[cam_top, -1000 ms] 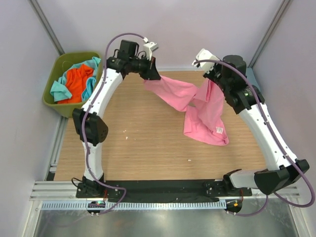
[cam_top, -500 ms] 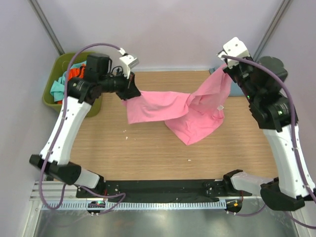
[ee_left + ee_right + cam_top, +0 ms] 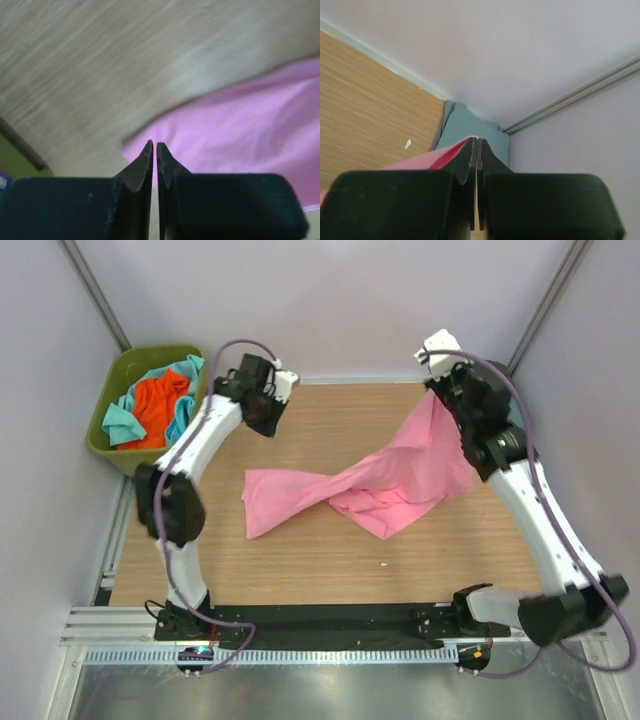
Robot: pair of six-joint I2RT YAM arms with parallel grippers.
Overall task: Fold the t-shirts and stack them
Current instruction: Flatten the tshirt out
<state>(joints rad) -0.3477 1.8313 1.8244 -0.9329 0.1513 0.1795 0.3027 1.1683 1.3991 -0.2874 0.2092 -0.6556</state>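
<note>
The pink t-shirt [image 3: 400, 475] lies twisted across the table, its left end flat on the wood and its right end lifted. My right gripper [image 3: 436, 392] is shut on that raised edge at the far right; pink cloth [image 3: 435, 157] shows pinched between its jaws [image 3: 477, 141]. My left gripper [image 3: 267, 422] hovers at the far left, apart from the shirt, its jaws closed and empty [image 3: 154, 145], with the pink cloth [image 3: 240, 130] below it. Orange [image 3: 160, 405] and teal [image 3: 118, 422] shirts lie in the bin. A folded blue-grey shirt [image 3: 470, 131] lies in the far right corner.
The olive-green bin [image 3: 108, 448] stands off the table's far left corner. Grey walls enclose the table at the back and on both sides. A small white speck [image 3: 383, 564] lies on the wood near the front.
My left gripper has let go of the pink shirt and pulled back to the far left. The shirt's left end has dropped onto the table. My right gripper moved slightly left, still holding.
</note>
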